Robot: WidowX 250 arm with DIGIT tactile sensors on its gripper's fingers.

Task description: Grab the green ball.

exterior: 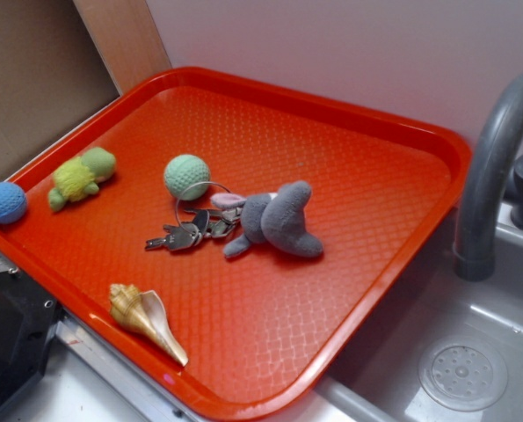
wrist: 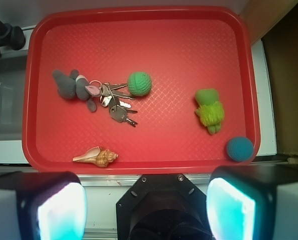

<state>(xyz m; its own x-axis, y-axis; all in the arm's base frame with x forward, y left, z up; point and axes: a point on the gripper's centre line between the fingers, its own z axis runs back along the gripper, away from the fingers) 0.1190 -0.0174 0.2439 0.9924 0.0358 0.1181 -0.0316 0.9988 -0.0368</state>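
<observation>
Exterior high, oblique, near – wrist straight down, farther, both sharing the tray (exterior: 243,83)

The gripper (wrist: 146,205) hangs high above the scene, its two fingers (wrist: 56,210) spread wide apart, holding nothing.

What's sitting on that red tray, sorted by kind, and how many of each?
Knitted balls: 2, the green ball and the blue ball
Plush toys: 2, the turtle and the grey animal
Bunch of keys: 1
Seashell: 1
Total: 6
</observation>
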